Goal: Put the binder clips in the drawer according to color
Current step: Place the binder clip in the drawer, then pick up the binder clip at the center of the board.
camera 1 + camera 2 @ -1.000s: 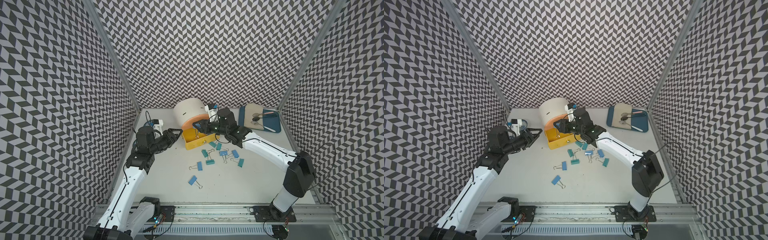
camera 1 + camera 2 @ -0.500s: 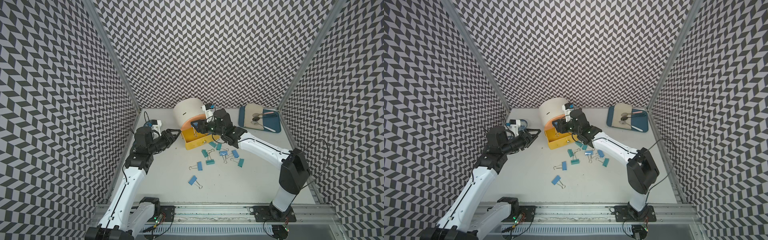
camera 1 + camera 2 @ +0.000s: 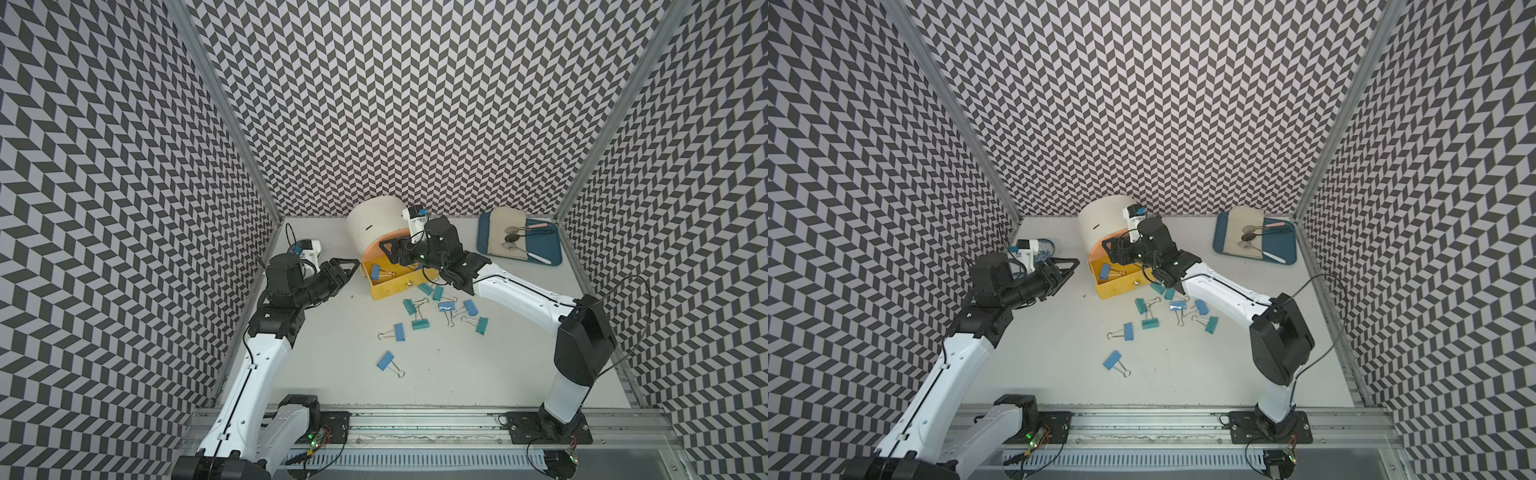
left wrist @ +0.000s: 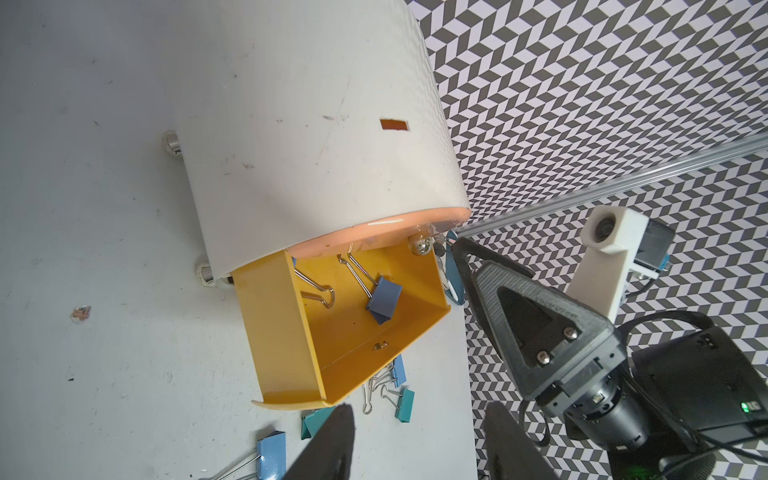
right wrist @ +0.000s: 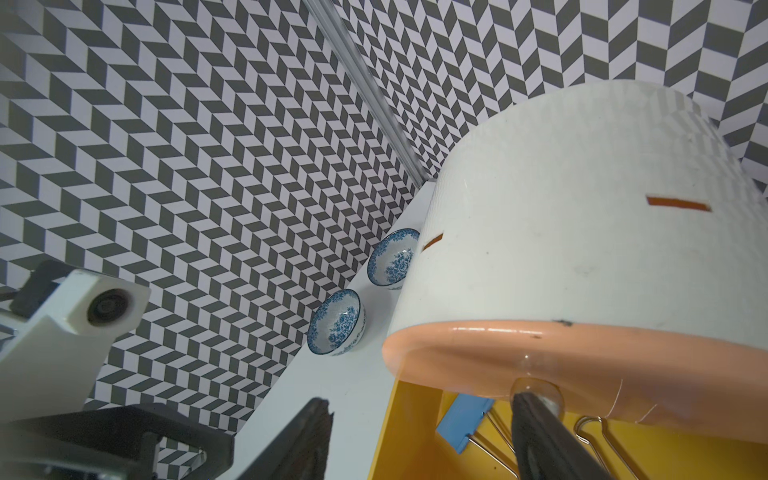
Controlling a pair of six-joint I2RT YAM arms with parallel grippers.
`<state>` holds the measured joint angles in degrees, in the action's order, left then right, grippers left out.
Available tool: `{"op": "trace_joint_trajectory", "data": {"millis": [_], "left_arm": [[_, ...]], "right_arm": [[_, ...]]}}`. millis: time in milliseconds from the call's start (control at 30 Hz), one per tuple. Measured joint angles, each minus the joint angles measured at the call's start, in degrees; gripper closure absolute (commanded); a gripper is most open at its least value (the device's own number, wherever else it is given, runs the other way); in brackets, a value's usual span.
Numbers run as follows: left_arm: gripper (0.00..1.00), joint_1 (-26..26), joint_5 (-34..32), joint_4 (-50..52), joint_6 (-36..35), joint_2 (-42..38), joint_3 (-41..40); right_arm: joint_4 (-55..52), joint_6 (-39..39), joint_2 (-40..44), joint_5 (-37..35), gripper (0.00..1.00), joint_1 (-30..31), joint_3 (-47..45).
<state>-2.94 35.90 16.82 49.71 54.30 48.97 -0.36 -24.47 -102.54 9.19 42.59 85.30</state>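
Right fingers (image 5: 538, 434) are off the pulled-out yellow plastic drawer (image 3: 392, 287) now. They are up at the salmon-pink top drawer front (image 5: 519, 349) of the cream rounded cabinet (image 3: 374, 224), which sits at 12 o'clock on the white worktop (image 3: 332, 365). They have spread wider over the last second and stand wide with nothing between; one finger seems to touch the small metal knob (image 5: 537, 390), the other is well clear of it. Left fingers (image 4: 328, 444) unchanged: half apart, empty, hovering at 9 o'clock of the yellow drawer. A blue binder clip with silver wire handles (image 3: 375, 272) lies inside the yellow drawer. A second blue clip (image 5: 461, 419) sits half hidden under the salmon front. About nine loose blue and teal binder clips (image 3: 446, 306) lie on the worktop at 5 o'clock of the cabinet; no pink one visible. Right arm may be lining up to take the knob or may have just let something go, cannot tell which. Salmon drawer looks shut, so teal clips likely have no open drawer yet; most of the task remains.
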Motion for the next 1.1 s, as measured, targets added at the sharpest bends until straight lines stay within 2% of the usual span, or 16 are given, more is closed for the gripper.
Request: {"op": "trace_joint_trajectory", "data": {"millis": [300,600,833,1100], "left_arm": [[0.46,0.3,0.0,1.4,-0.9,-0.3,-0.2],[0.46,0.3,-0.1,2.3,-1.0,-3.2,-4.6],[0.46,0.3,-0.3,2.6,-0.8,-6.1,-12.1],[0.46,0.3,-0.2,2.3,0.8,-10.3,-22.7]], "right_arm": [[-0.5,1.4,1.5,-1.0,0.27,0.1,-0.9],[-0.9,4.0,12.6,-3.2,0.27,1.8,-11.6],[-2.2,5.2,18.9,-3.7,0.28,3.8,-20.6],[-7.0,6.4,21.0,-2.4,0.3,8.3,-26.5]]}}
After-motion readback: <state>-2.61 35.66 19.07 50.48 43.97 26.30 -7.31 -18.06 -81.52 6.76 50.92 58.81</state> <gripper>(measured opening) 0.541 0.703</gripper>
